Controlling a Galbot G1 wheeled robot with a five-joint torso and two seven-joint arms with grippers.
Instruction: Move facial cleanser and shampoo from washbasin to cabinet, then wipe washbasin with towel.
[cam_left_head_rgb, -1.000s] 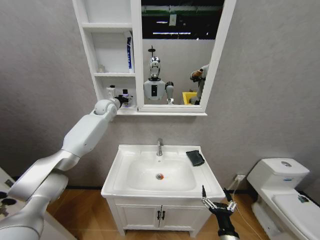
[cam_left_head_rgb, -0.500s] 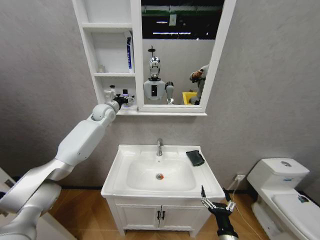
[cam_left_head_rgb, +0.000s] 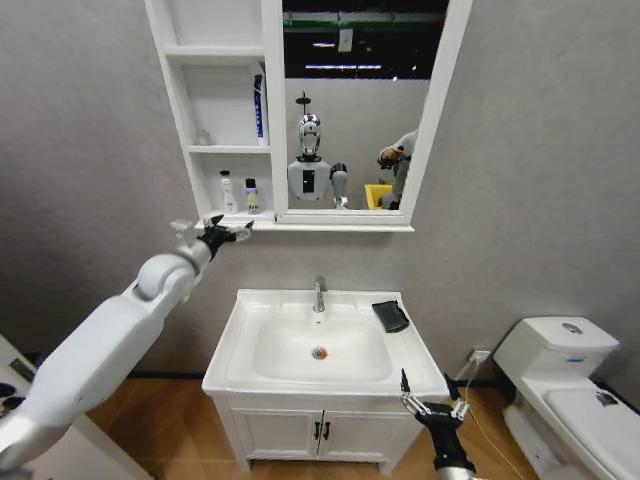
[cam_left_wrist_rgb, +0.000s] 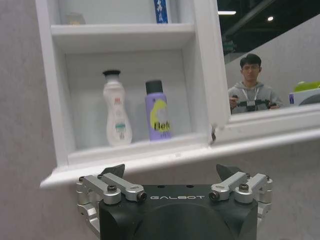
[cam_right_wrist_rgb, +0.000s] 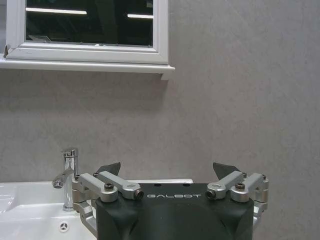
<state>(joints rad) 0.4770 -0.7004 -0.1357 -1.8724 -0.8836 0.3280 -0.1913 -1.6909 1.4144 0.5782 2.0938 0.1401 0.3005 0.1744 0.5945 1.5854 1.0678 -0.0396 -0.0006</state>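
Standing in the cabinet's (cam_left_head_rgb: 215, 120) lowest niche, both bottles (cam_left_wrist_rgb: 136, 115) look delivered; the washbasin (cam_left_head_rgb: 330, 345) still needs wiping, the towel (cam_left_head_rgb: 391, 316) lies on its rim, and both end effectors, left (cam_left_head_rgb: 222, 231) and right (cam_left_head_rgb: 430, 400), are released.

White toilet (cam_left_head_rgb: 560, 385) at right; wood floor (cam_left_head_rgb: 180, 420) below.

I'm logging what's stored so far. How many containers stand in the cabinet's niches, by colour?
White bottle, bottom niche: 1
Purple bottle, bottom niche: 1
Blue-and-white tube, middle niche: 1
Total: 3
A small object at the middle niche's back is too unclear to count.
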